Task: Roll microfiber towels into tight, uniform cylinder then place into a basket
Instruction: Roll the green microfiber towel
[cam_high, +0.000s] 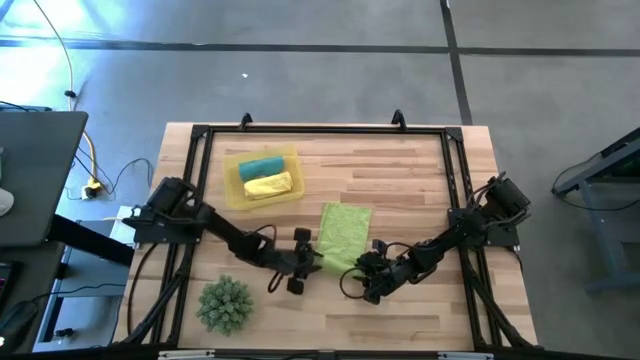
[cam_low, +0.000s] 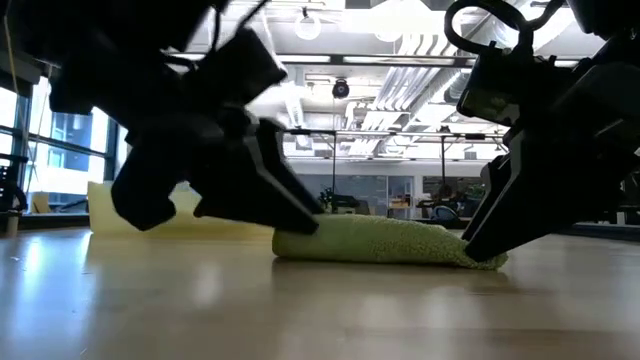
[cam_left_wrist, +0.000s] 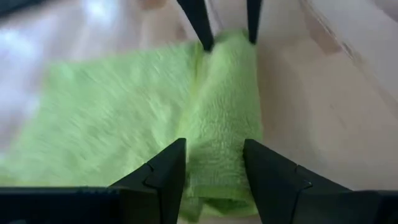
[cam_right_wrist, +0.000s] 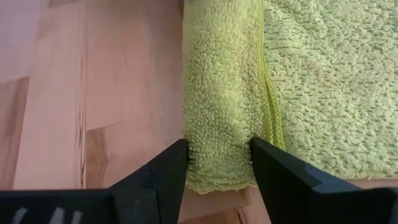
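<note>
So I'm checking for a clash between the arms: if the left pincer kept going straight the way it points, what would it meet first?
The left pincer straddles the lime green towel's rolled edge. Straight ahead along that roll stand the right pincer's fingertips, likely the first hard contact, though depth is unclear.

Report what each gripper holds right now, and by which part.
Neither holds anything yet; both are at the lime green towel's rolled near edge: the left gripper straddles one end of the roll, the right gripper the other.
</note>
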